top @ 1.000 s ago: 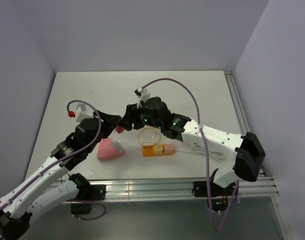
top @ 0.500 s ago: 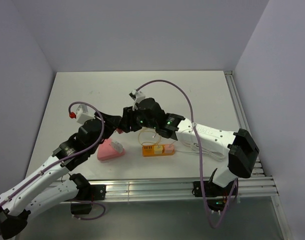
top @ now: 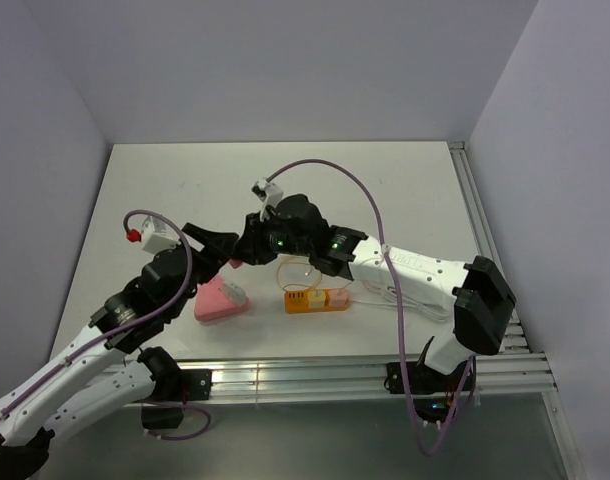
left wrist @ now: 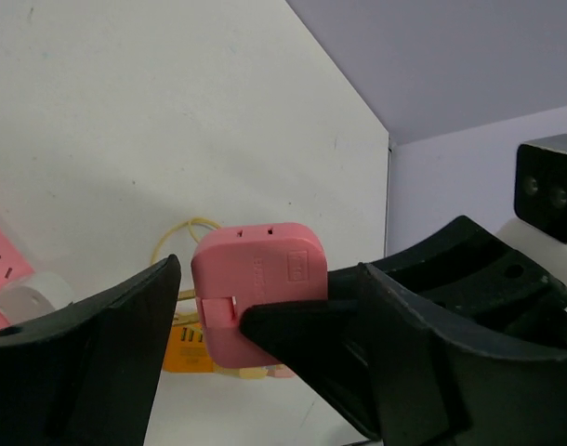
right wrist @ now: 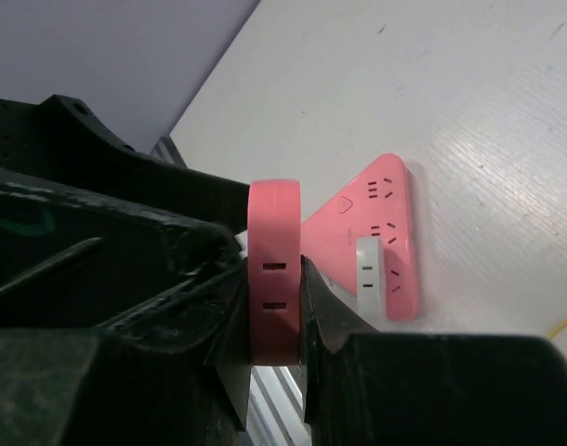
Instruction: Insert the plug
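Note:
A flat pink plug (left wrist: 256, 269) hangs above the table between both grippers. My right gripper (right wrist: 274, 307) is shut on its two flat faces, the slotted edge (right wrist: 274, 232) facing the camera. My left gripper (left wrist: 270, 279) stands open around the same plug, with a gap showing beside its left finger (left wrist: 98, 344). From above, the plug (top: 236, 263) is a small pink spot where the two grippers meet. Below it the pink triangular power strip (top: 217, 300) lies flat on the table. A white plug (right wrist: 370, 279) sits in one socket of the strip (right wrist: 390, 223).
An orange and pink block (top: 315, 300) with a looped yellow cable (top: 295, 268) lies just right of the strip. A white cable (top: 395, 297) runs under the right arm. Metal rails (top: 315, 378) line the near table edge, and walls close the left, back and right.
My right gripper has closed onto the pink plug. My left gripper's jaws have spread apart and the left arm has drawn back slightly to the left.

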Available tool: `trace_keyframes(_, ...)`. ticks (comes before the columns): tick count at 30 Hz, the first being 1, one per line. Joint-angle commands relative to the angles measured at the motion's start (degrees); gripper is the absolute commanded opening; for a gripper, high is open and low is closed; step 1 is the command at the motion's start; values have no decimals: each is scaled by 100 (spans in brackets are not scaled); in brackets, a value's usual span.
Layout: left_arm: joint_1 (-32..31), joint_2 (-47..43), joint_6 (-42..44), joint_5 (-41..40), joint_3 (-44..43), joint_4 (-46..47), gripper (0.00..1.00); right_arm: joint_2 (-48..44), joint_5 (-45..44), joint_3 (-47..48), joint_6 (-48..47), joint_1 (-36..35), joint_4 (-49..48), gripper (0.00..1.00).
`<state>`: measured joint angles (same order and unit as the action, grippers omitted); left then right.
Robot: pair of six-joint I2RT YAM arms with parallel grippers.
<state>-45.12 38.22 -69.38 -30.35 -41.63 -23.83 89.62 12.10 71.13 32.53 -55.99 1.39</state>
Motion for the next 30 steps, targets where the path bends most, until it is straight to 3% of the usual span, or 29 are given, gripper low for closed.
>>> trace_keyframes(1,-102,-262,240,-103,-144,-270,80,-374,300,-291,-28,96,-648,0)
trace_keyframes(6,-102,-885,855,64,-4,-113,72,-683,1267,-662,-290,263,-807,0)
trace_keyframes(11,-102,-1596,1908,1091,453,686,62,-1113,2146,-820,-625,483,-614,0)
trace_keyframes(20,-102,-1942,2289,2979,1069,2171,49,-1544,3501,-970,-345,817,-1044,0)
trace_keyframes(25,-102,-1809,2315,3351,1069,2568,44,-1483,3712,-1013,-274,817,-1175,0)
trace_keyframes(29,-111,-1835,2333,3377,1078,2620,24,-1518,3870,-1049,-239,817,-1299,0)
trace_keyframes(30,-102,-1835,2342,3386,1069,2630,14,-1518,3888,-1040,-247,817,-1299,0)
